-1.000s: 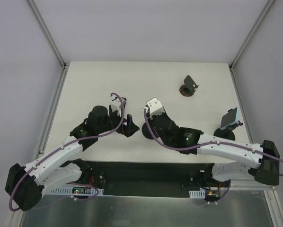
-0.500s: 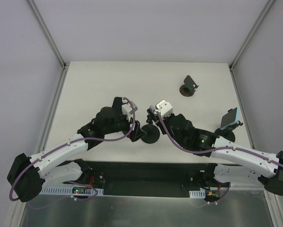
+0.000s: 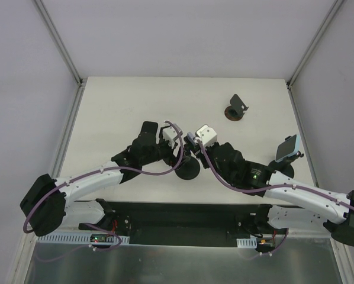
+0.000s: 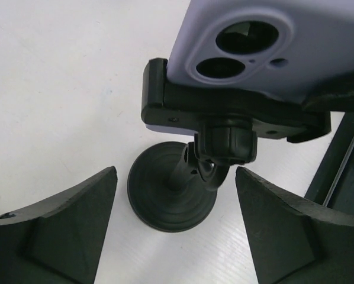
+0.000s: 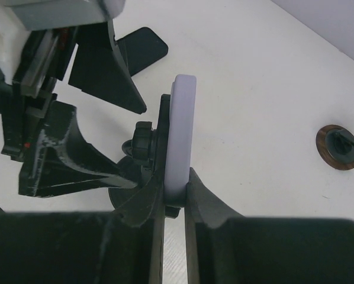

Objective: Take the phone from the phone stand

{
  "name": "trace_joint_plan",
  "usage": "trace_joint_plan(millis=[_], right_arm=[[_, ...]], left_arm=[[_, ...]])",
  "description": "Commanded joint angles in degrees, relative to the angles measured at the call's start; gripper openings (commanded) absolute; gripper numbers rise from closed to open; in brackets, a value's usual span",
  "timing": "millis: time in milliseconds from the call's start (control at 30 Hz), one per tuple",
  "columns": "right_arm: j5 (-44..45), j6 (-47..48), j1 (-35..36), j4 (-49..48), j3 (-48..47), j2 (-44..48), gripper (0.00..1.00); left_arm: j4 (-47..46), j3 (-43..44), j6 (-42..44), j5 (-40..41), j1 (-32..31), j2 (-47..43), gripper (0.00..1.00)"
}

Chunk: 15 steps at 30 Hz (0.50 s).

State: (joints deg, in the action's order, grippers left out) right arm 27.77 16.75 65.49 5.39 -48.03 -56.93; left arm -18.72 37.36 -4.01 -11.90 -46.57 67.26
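A lavender-cased phone (image 4: 266, 41) sits in the black clamp of a phone stand (image 4: 224, 112) with a round base (image 4: 171, 195). My left gripper (image 4: 176, 236) is open, one finger on each side of the clamp's knob, not touching it. In the right wrist view the phone (image 5: 182, 130) shows edge-on, and my right gripper (image 5: 176, 198) is shut on its lower end, the left finger lying behind the clamp plate. In the top view the stand base (image 3: 189, 170) lies between the left gripper (image 3: 178, 158) and the right gripper (image 3: 192, 151); the phone's lavender edge shows there.
A second phone (image 3: 287, 148) sits on another stand (image 3: 282, 168) at the right edge. An empty stand (image 3: 236, 108) stands at the back right, also in the right wrist view (image 5: 343, 148). The left gripper body (image 5: 58, 148) is close to the phone's back.
My left gripper has moved right, up to the stand, and now straddles its clamp's knob. My right gripper shifted right early on and has stayed on the phone since.
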Motion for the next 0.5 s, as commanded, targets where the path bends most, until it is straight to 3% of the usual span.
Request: trace_joint_plan(millis=[0,67,167,200,333,467], right_arm=[[-1.5,-1.4,0.1,-1.1,0.2,1.7,0.06],[-1.7,-1.8,0.0,-1.0,0.2,1.6,0.07],[-1.9,-2.1,0.0,-0.9,0.2,1.6,0.07],[-1.9,-2.2,0.0,-1.0,0.2,1.4,0.08],[-1.8,-2.6,0.0,-1.0,0.1,1.3,0.09],[-1.1,-3.1,0.0,-1.3,0.3,1.2,0.2]], left_arm=[[-7.6,2.9,1.9,1.3,-1.3,2.3,0.76],[-8.1,3.8,2.0,0.8,-1.9,3.7,0.73],[-8.9,3.9,1.6,0.7,-2.6,5.2,0.61],[-9.1,4.0,1.4,0.7,-2.7,5.3,0.51],[-10.1,3.6,1.0,0.8,-3.8,6.1,0.29],[-10.2,3.2,1.1,1.1,-4.8,6.6,0.07]])
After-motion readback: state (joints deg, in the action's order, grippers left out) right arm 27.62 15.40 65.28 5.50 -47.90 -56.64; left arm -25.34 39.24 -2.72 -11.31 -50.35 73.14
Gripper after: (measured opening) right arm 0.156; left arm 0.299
